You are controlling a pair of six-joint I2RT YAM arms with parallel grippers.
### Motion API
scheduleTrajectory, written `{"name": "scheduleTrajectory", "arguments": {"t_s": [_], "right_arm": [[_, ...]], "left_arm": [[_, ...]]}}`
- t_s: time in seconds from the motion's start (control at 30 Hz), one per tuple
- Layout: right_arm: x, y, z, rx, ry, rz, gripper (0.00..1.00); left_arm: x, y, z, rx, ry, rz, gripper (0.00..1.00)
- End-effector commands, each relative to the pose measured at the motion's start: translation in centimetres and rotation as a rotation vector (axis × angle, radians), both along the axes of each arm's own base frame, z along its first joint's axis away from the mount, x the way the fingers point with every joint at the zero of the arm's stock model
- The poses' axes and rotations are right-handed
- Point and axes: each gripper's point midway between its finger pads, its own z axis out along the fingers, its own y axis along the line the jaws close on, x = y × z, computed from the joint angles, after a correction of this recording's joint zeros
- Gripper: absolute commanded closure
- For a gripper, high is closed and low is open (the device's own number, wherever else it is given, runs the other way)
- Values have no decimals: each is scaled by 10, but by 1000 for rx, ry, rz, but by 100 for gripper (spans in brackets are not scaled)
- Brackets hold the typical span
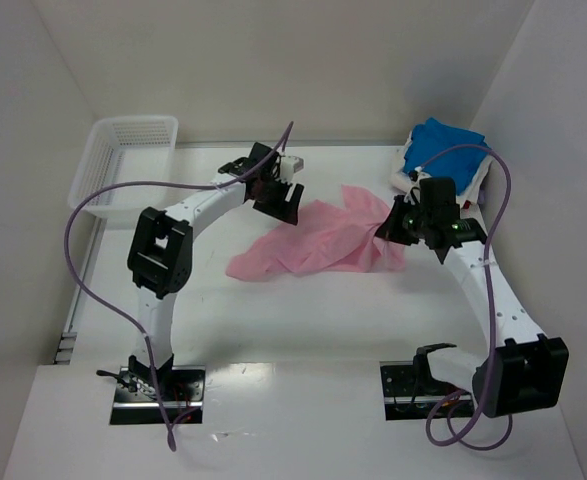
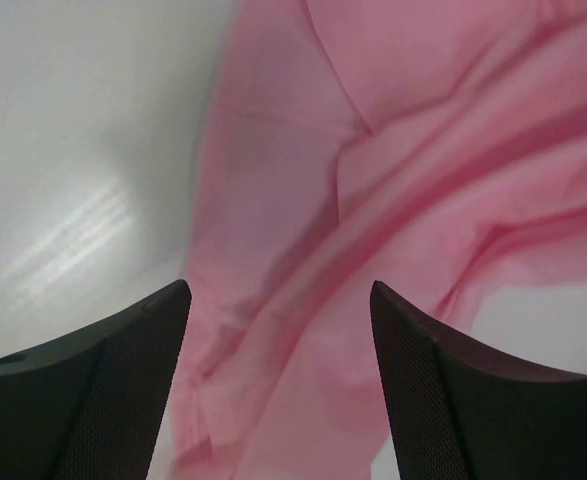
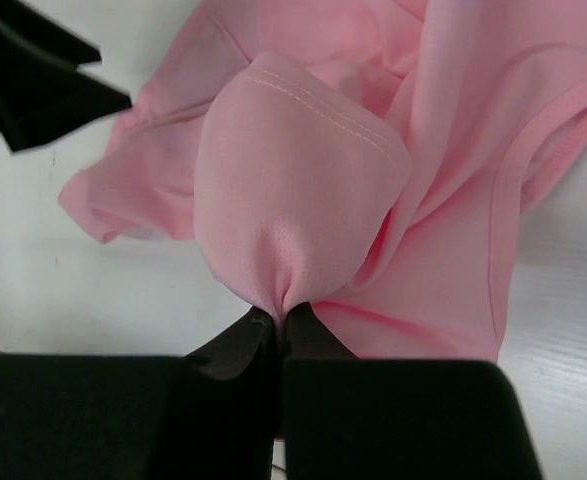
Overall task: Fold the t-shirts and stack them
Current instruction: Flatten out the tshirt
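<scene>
1. The top camera shows me the pink t-shirt (image 1: 318, 243) lying crumpled mid-table (image 1: 303, 320), between the two arms. Only this view takes in the blue t-shirt (image 1: 441, 148), bunched in the far right corner, and the white mesh basket (image 1: 123, 165) at the far left edge.
2. The left wrist camera gives me what the top view cannot. The left gripper (image 2: 280, 290) has its jaws wide apart, gripping nothing, and it hovers over the shirt's left part with bare table off to one side.
3. The right wrist camera shows the right gripper (image 3: 281, 322) pinched tight on a stitched hem fold of the pink t-shirt. The cloth balloons up from the closed tips.
4. White walls close in the table at the far side, the left and the right. The right gripper sits near the blue t-shirt but apart from it, and the left gripper is well apart from the basket. The near half of the table, in front of the arm bases, is bare.
5. The pink t-shirt is unfolded and rumpled, with long creases. Its right end is gathered at the grip and its left end trails toward the near left.
</scene>
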Motion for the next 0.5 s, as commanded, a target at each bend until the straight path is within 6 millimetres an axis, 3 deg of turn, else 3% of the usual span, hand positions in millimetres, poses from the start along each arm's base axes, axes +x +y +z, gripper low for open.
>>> {"name": "scheduleTrajectory", "arguments": {"t_s": [0.0,0.13,0.27,0.3,0.4,0.47], "right_arm": [[-17,5,4,66,16,-4,100],[-31,6,-3,82,42,-9,100],[-36,6,-4,94,50,-20,100],[-36,6,-4,93,51,-20,100],[-33,6,-6,86,62,-15,100],[-32,6,-10,77,72,-8,100]], "left_arm": [[42,-14,23,-52,-111,28,19],[61,-28,5,-75,-101,30,19],[54,-62,-1,-148,-72,-88,19],[45,-72,-11,-144,-37,-114,19],[40,-91,-8,-160,-41,-187,19],[34,-99,-20,-155,-13,-215,19]]}}
